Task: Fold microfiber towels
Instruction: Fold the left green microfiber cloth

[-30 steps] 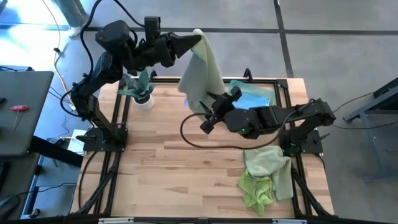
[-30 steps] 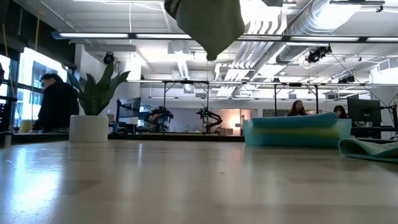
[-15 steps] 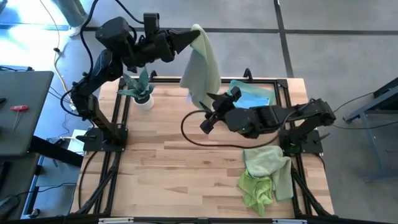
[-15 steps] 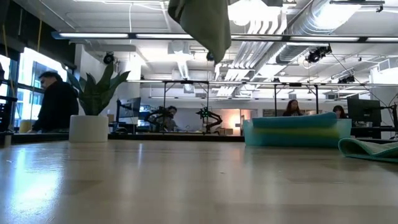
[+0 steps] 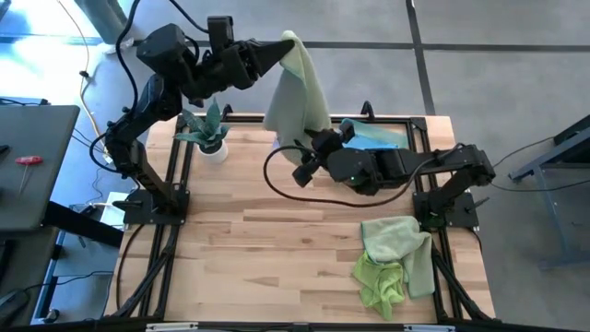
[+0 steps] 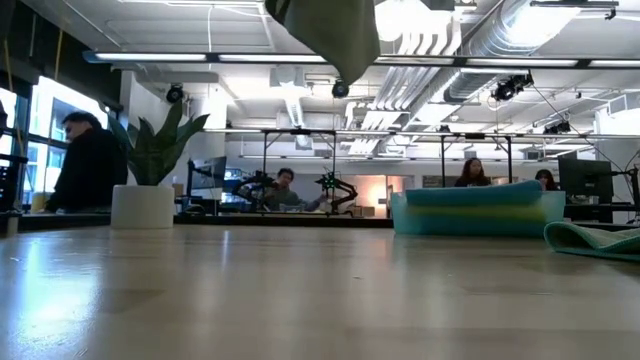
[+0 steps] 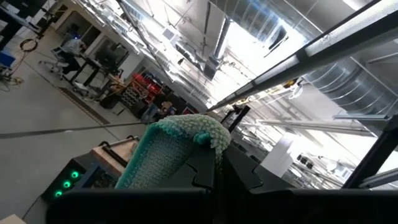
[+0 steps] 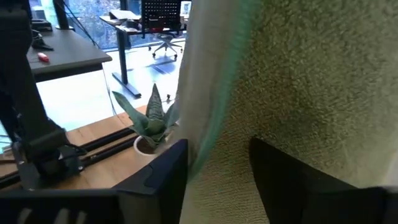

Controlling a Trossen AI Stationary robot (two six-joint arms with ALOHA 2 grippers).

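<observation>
Left gripper clenched on top corner of pale sage towel, holding it high above table's far edge, right gripper fingers spread around the hanging lower edge, not clamped, more towels piled near right and folded at back, no readable writing.

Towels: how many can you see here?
At least 4: a sage towel hanging from the left gripper, a folded stack at the far edge (layers uncountable), two crumpled towels near right.
</observation>
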